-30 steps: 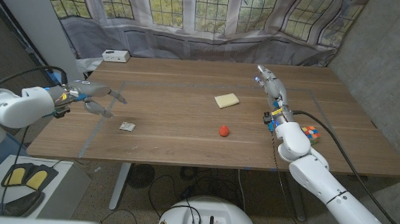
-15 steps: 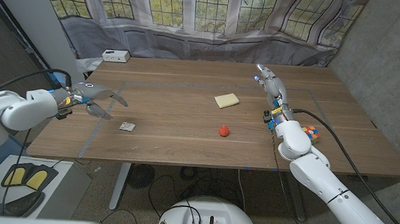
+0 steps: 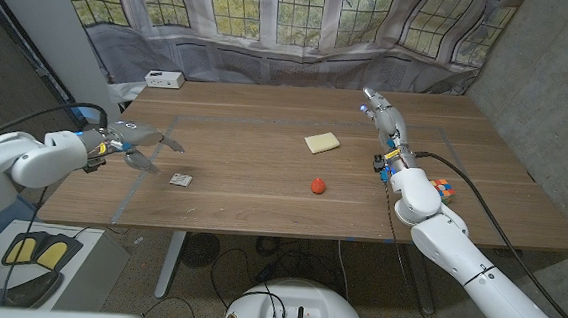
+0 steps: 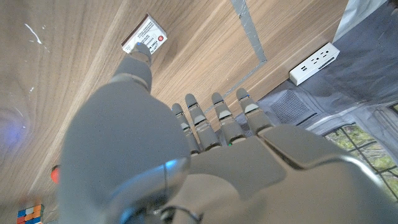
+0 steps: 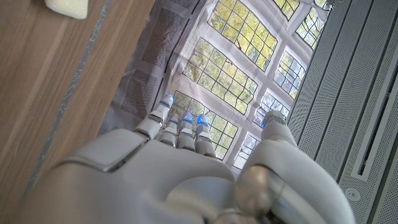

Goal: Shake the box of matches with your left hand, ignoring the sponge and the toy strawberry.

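The small matchbox (image 3: 180,180) lies flat on the wooden table (image 3: 262,193), near its front left; in the left wrist view its white label with a red mark (image 4: 144,36) faces up. My left hand (image 3: 142,142) hovers open just left of it and a little farther back, fingers spread, holding nothing. In the left wrist view the thumb (image 4: 133,61) points at the box. The yellow sponge (image 3: 321,142) and the red toy strawberry (image 3: 317,185) sit mid-table. My right hand (image 3: 383,117) is raised at the right, fingers straight and apart, empty.
A white power strip (image 3: 163,79) lies at the table's far left corner. Grey tape lines (image 3: 131,193) mark the tabletop. A small multicoloured cube (image 3: 443,188) sits by my right forearm. Curtained windows stand behind the table.
My left hand has dipped slightly beside the matchbox. The right hand, matchbox, sponge and strawberry stay where they were.
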Controlling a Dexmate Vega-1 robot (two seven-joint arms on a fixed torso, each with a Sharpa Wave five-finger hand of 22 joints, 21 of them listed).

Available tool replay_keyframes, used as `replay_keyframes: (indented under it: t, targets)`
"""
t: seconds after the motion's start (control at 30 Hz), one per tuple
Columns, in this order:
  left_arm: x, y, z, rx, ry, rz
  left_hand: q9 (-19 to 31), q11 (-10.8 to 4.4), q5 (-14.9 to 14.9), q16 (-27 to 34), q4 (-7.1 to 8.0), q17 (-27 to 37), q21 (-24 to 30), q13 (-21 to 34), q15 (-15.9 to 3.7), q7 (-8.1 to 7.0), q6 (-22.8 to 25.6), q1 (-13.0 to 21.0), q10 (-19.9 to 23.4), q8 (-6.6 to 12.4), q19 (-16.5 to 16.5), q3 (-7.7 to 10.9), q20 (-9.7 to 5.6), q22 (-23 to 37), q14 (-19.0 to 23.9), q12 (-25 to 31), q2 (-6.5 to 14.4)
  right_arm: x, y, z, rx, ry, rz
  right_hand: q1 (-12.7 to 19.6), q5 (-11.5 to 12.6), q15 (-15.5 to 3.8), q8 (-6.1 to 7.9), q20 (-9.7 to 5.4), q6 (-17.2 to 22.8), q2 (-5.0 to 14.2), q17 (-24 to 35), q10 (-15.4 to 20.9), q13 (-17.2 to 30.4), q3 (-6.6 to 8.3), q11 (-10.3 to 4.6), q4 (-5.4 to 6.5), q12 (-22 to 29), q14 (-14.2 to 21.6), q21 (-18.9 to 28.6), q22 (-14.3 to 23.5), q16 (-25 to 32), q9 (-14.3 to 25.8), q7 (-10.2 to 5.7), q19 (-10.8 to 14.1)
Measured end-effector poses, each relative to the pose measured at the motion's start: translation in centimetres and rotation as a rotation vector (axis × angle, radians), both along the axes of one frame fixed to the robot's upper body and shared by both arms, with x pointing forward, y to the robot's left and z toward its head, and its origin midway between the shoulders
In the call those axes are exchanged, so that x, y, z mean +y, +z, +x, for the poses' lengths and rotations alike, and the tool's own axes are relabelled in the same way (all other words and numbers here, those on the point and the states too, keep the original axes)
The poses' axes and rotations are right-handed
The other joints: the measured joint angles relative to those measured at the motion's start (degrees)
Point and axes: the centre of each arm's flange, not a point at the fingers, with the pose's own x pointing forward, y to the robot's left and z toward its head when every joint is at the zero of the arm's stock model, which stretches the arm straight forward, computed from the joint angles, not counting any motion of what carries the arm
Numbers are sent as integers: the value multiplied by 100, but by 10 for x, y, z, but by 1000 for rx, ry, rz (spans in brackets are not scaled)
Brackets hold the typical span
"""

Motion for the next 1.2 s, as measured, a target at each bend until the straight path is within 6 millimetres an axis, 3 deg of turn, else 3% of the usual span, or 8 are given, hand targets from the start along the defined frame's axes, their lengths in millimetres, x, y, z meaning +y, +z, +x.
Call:
replay_keyframes:
  t: [1.2]
  targets:
    - [-7, -24, 25, 37, 20, -12, 0, -20, 0, 0, 24, -15, 0, 1, -9, 9, 98, -62, 166, 72, 25, -71, -25, 0, 53, 45, 0, 3, 2, 3, 1, -8, -3, 38, 0, 22, 0, -1, 0, -38, 0, 0, 0, 0, 0, 0, 0, 22, 0, 0, 0, 0, 0, 1]
